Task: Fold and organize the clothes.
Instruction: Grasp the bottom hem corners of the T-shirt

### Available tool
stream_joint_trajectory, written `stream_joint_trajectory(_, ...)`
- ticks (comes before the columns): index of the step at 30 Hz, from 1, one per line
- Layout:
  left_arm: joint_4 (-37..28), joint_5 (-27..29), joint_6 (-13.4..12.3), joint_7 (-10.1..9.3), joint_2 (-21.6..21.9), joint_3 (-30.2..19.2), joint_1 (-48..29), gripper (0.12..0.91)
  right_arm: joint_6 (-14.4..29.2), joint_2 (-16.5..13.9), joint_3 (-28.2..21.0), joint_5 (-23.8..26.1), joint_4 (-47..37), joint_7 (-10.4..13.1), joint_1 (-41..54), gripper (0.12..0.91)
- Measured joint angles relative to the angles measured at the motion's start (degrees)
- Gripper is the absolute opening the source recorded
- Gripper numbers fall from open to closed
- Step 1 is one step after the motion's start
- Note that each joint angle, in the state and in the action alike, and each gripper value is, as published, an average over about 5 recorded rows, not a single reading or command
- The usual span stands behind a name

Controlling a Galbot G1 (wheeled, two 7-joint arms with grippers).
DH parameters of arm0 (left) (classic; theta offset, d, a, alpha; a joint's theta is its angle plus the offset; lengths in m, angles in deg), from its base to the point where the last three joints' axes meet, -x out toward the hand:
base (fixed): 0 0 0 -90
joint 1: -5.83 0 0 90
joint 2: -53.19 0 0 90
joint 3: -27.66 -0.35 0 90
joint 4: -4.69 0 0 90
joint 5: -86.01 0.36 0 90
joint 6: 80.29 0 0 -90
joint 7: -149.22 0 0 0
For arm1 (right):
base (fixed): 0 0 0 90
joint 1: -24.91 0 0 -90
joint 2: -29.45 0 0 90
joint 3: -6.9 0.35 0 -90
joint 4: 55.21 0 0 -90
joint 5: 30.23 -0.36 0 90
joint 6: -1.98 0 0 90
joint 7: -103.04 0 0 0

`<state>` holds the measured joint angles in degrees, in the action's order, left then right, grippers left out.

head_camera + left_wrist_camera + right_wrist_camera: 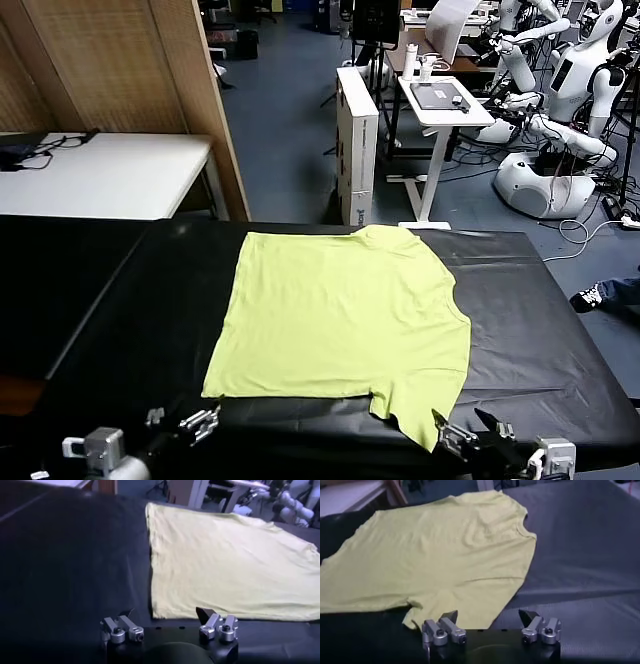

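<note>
**Folding not yet begun**

The lime yellow-green short-sleeved T-shirt of soft fabric [340, 320] lies spread flat and unfolded on the black-draped desk [540, 330], one sleeve reaching the near edge. The left tool [205, 424] and right tool [470, 430] hover at that edge, jaws apart, holding nothing. By my judgement every fold and the tidying remain

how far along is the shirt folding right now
Done: the T-shirt lies spread flat on the black table cloth, no fold in it yet. In hand: nothing; the left gripper sits open near the hem corner, the right gripper open by the near sleeve, neither touching fabric. Left: every fold and the tidying.
</note>
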<state>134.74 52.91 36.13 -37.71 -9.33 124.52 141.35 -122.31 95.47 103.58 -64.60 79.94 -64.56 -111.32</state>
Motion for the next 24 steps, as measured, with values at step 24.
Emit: stream_joint_trajectory(24,-1.9,2.3,-0.2,0.37,-2.7,-2.3,-0.5,0.644,0.2,1.3,-3.9,3.2,-2.4,0.0,0.9,0.752)
